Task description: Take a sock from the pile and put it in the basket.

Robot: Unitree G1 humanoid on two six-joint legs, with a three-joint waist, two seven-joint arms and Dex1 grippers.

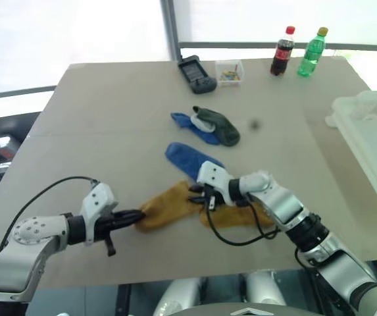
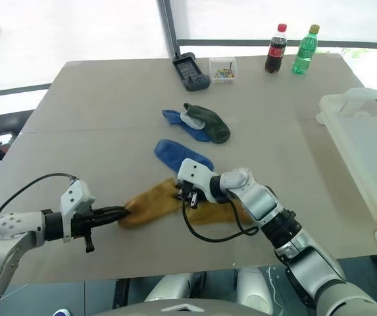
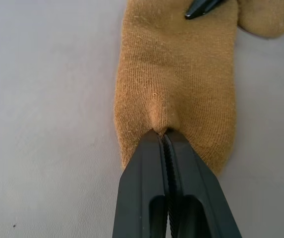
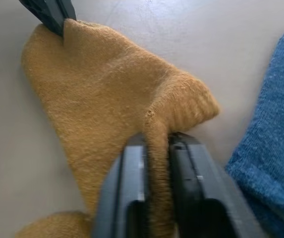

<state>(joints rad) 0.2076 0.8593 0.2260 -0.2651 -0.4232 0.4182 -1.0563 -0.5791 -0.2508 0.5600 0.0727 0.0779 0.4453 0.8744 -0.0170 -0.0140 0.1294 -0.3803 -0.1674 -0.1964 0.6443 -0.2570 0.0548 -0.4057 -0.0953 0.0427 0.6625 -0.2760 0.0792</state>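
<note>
Grey-brown tabletop [image 1: 109, 118] stretches ahead of me, two bottles [image 1: 297, 51] at its far edge and the basket [image 1: 372, 141] off at my right, its rim reaching over the table edge. Near me lies the sock [image 1: 168, 205], mustard-yellow and flat on the surface, at the near end of the pile [image 1: 201, 171] (a blue sock [image 1: 188, 158] just beyond it, another blue one and a dark green-grey sock [image 1: 220, 125] farther back). My left arm reaches in low from the left, forearm nearly level, and my left gripper [image 1: 137, 216] is clamped on the sock's end, jaws pressed together on a fold. My right arm bends across from the right, wrist turned inward; my right gripper [image 4: 156, 148] pinches a raised ridge of the same sock near its cuff.
</note>
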